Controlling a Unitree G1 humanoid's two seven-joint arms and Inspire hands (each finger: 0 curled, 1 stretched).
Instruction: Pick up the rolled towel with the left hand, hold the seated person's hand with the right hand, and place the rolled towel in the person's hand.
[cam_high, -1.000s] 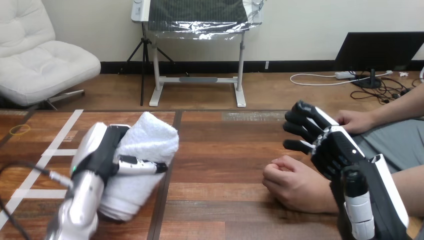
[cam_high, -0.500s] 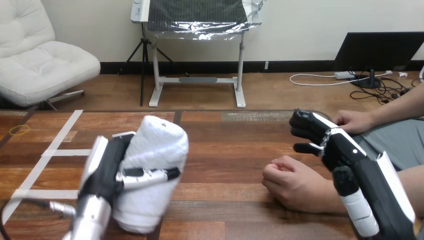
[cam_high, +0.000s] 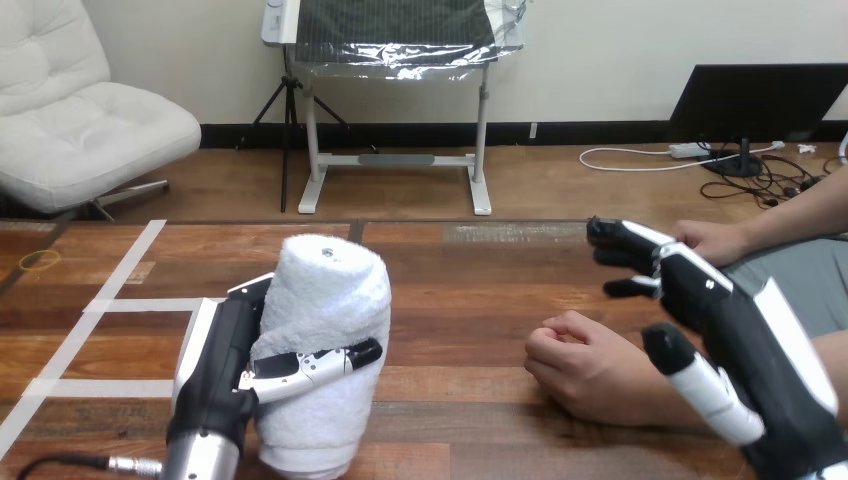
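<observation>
rolled towel (cam_high: 330, 300): white, standing close to upright, left of the table's middle and toward the near edge. 1 rolled end faces up and shows its spiral. cannot tell whether the bottom end rests on the table (cam_high: 460, 290) or hangs just clear of it.

left hand (cam_high: 222, 355): clamped on the rolled towel from its left side. the thumb (cam_high: 315, 362) lies across the front of the roll, about halfway up. the other fingers go round the far side, mostly hidden by the cloth. the silver forearm comes up from the bottom edge, under the hand.

right hand (cam_high: 715, 305): at the right side, back upward, empty. its fingers (cam_high: 625, 240) reach forward, spread apart and only slightly bent, closed on nothing. its thumb points forward and to the left.

person's near hand (cam_high: 585, 365): a loose fist lying on the table, just left of the right hand. the forearm runs under the right hand. cannot tell if they touch, and no finger wraps it.

person's far hand (cam_high: 712, 240): at the table's far right edge, just beyond the right hand's fingertips.

rolled towel and near fist are well apart, with bare wood between them.

white tape lines (cam_high: 128, 268) cross the table's left part, with a small yellow ring (cam_high: 39, 260) near the far left corner.
</observation>
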